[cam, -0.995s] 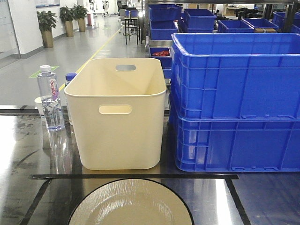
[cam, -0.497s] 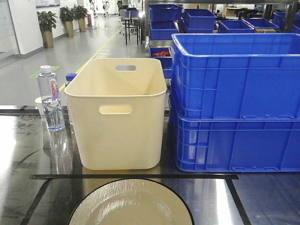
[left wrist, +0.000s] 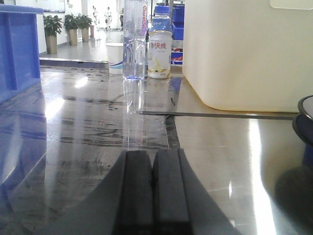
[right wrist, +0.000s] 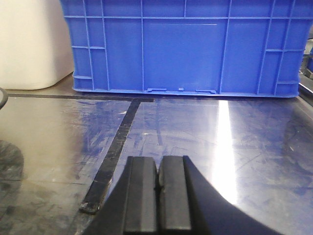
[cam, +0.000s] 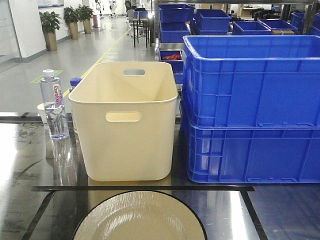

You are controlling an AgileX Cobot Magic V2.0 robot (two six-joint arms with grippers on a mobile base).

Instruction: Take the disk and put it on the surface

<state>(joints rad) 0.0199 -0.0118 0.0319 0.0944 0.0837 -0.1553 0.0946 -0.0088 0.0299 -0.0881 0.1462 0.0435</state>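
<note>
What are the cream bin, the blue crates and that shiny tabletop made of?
The cream bin looks like smooth matte plastic: one-piece moulded, rounded corners, cut-out handles. The blue crates seem hard, slightly glossy plastic, with moulded ribs and rims. The tabletop is dark and mirror-like, reflecting crates and lights, with fine scratches; polished metal or a glossy coating, I cannot tell which.

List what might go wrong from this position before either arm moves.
1. Only part of the disk shows in any view, and both the left gripper and the right gripper are shut with nothing between the fingers, so a grab may miss.
2. The water bottle and milk bottle stand beside the cream bin; a left-arm sweep could topple them.
3. The glossy tabletop throws glare, which may confuse depth.
</note>
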